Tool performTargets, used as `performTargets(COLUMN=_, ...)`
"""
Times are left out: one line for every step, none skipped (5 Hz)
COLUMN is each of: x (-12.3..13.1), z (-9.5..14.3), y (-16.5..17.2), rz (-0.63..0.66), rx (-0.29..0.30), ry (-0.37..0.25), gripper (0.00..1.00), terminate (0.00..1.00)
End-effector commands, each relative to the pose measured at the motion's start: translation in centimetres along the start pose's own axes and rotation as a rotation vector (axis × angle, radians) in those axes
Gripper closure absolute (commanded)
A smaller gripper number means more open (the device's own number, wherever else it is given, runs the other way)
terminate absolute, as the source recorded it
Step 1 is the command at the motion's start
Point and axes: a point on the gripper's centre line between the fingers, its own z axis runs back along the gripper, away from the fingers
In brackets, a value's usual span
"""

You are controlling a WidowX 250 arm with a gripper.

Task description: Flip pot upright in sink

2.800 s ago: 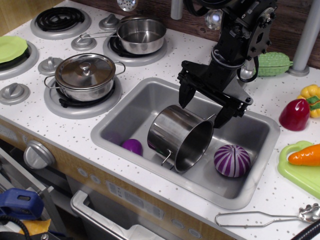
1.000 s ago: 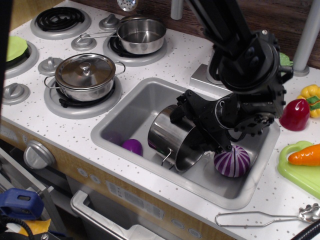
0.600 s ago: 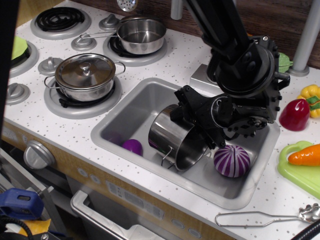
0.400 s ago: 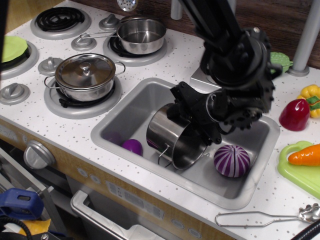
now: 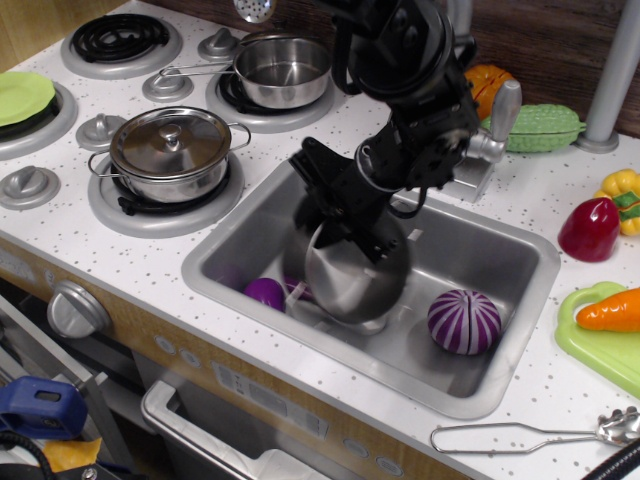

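The arm is swinging over to the left side of the sink [image 5: 500,235]. The gripper [image 5: 345,222] is holding the rim of the pot [image 5: 345,275] and is turning it. Before, the pot was lying on its side with its mouth facing right. Now it is lifting and sliding left, its open mouth looks to be facing front, blurred, and it is not covering the small purple ball [image 5: 265,293].
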Motion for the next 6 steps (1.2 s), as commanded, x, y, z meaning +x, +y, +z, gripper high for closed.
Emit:
performTargets(x=1.4, z=1.8, y=2.0, rz=0.092, rx=-0.242, ry=-0.014, gripper=1.00, terminate=0.00)
performTargets(x=1.3, z=1.1, y=1.9, rz=0.082, rx=-0.215, ry=-0.038, gripper=1.00, terminate=0.00)
performTargets(x=1.3, z=0.5, y=2.2, rz=0.065, rx=-0.195, ry=-0.051, gripper=1.00, terminate=0.00)
performTargets(x=1.4, z=0.0, y=2.2, rz=0.071, rx=-0.237, ry=-0.048, gripper=0.00, terminate=0.00)
performTargets(x=1.4, z=0.1, y=2.2, rz=0.071, rx=-0.227, ry=-0.034, gripper=0.00, terminate=0.00)
performTargets(x=1.5, z=0.3, y=2.2, rz=0.069, rx=-0.215, ry=-0.013, gripper=0.00, terminate=0.00)
